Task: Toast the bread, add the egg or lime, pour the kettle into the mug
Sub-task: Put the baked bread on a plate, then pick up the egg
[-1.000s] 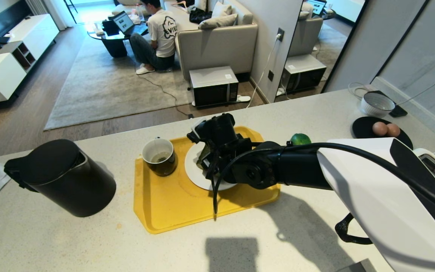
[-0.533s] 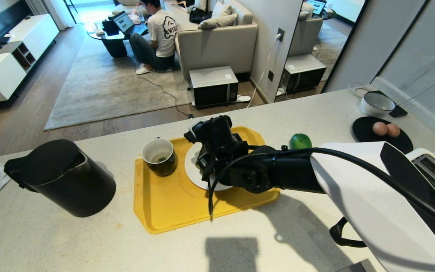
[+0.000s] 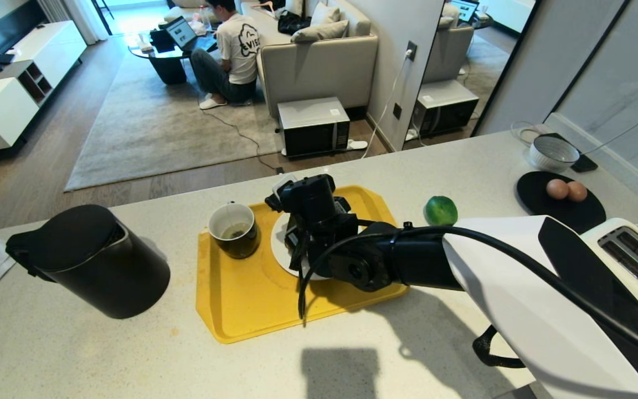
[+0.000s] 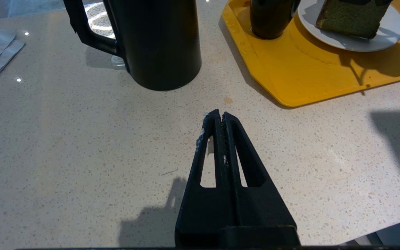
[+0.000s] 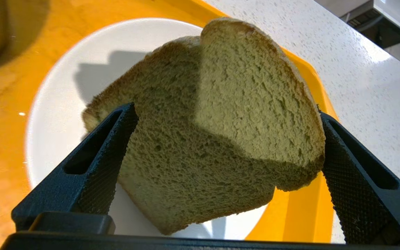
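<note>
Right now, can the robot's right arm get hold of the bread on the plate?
Probably yes. The right pincer is open, with one finger on each side of the bread, which sits on the white plate. Nothing lies between the fingers and the slice; it seemingly only needs to close.

Greenish-grey bread (image 5: 217, 128) on a white plate (image 5: 68, 104), yellow tray (image 3: 241, 299), black kettle (image 3: 97, 260), speckled beige counter (image 3: 75, 354).

Home, open-plan kitchen and living room: speckled stone counter (image 3: 103, 360) with kettle (image 3: 92, 260), toaster (image 3: 629, 260) and tray (image 3: 241, 299); beyond it a sofa (image 3: 319, 61), rug (image 3: 153, 127), microwave (image 3: 313, 126) on wooden floor (image 3: 31, 166).
</note>
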Controlling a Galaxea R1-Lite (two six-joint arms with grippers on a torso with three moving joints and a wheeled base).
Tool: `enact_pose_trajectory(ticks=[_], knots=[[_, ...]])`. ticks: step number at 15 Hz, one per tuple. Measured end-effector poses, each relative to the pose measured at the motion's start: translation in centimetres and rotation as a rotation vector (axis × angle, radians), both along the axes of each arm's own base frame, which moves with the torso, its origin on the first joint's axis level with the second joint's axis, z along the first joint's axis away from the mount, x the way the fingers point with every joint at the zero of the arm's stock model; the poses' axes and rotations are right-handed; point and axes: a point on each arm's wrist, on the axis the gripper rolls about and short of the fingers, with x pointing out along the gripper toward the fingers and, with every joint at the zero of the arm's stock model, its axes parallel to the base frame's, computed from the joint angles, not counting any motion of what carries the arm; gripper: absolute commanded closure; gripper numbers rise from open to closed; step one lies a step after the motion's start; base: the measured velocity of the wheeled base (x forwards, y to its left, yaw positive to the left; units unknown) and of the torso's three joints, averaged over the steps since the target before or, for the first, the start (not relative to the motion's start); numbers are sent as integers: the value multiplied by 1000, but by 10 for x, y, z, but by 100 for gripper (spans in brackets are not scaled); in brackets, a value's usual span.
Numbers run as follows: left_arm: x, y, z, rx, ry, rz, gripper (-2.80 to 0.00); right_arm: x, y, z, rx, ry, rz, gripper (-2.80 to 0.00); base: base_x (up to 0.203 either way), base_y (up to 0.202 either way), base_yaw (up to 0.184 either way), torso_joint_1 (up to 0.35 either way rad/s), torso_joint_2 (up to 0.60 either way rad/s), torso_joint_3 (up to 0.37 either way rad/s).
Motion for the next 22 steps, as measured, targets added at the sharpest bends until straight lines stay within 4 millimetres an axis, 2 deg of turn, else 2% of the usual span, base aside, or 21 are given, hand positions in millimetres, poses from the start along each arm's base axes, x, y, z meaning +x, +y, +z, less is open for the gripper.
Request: enact_pose_trajectory(ticks=[4,11,14,18,19,22], knots=[[0,0,0,0,0,0,0,8,-6,4,26,-29,-25,-280,0,0,0,0,0,0],[0,0,0,0,0,0,0,8,-10,21,59,-78,-30,-280,0,0,0,0,0,0],[0,0,0,0,0,0,0,2,-17,41,75,-96,-39,-280,0,0,0,0,0,0],[0,0,0,0,0,0,0,-17,-37,90,97,-119,-48,-280,0,0,0,0,0,0],[0,0,0,0,0,0,0,-24,-45,104,106,-129,-53,0,0,0,0,0,0,0],[0,0,0,0,0,0,0,-49,-73,137,93,-146,-58,0,0,0,0,0,0,0]])
